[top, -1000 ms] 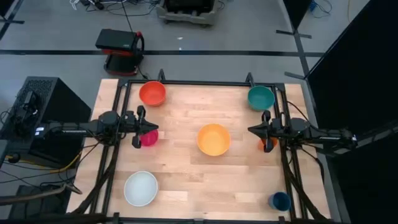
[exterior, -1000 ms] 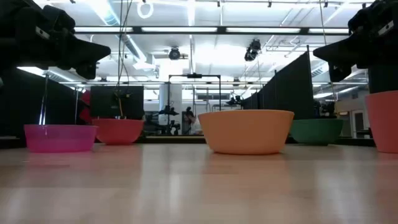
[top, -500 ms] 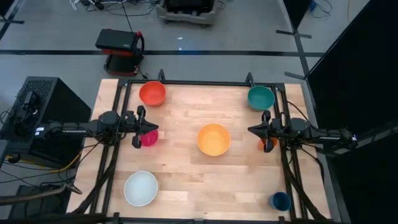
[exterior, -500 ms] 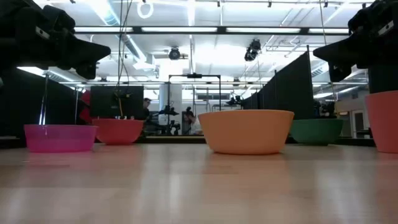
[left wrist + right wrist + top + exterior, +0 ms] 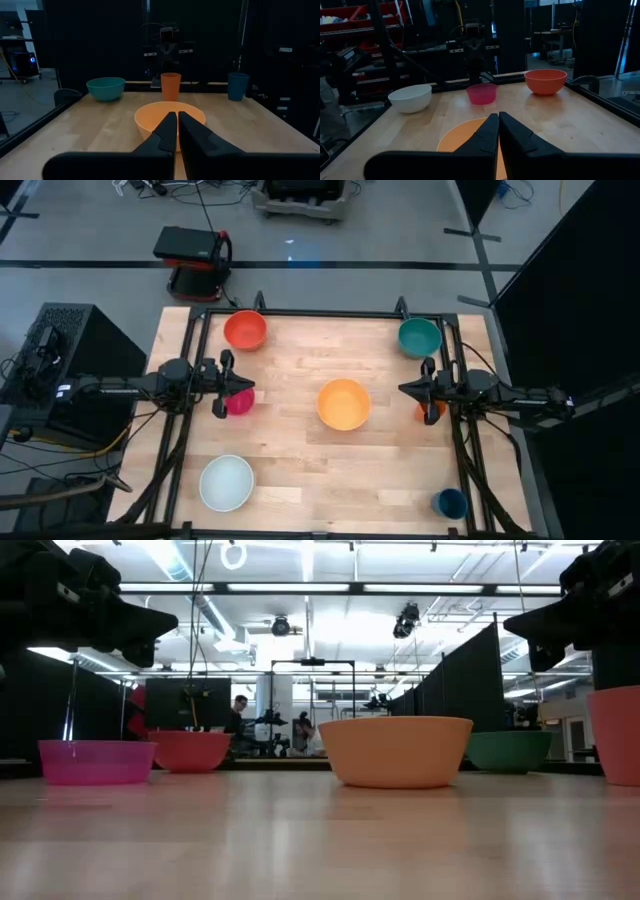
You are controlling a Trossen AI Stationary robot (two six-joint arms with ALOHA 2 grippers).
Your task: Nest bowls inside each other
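Note:
Five bowls stand apart, each on its base on the wooden table. The yellow-orange bowl (image 5: 343, 404) is in the middle, the red-orange bowl (image 5: 245, 330) far left, the teal bowl (image 5: 420, 337) far right, and the white bowl (image 5: 227, 482) near left. The pink bowl (image 5: 239, 403) sits at mid left, partly under my left gripper (image 5: 248, 386). That gripper hangs shut above the table and points level toward the yellow-orange bowl (image 5: 170, 117). My right gripper (image 5: 404, 389) hangs shut at the right side and points level toward the same bowl (image 5: 465, 137).
An orange cup (image 5: 430, 411) stands under my right gripper, and a dark blue cup (image 5: 451, 503) stands at the near right corner. A black frame rail (image 5: 320, 313) runs around the table. Bare wood lies between the bowls. People show far off in the room behind.

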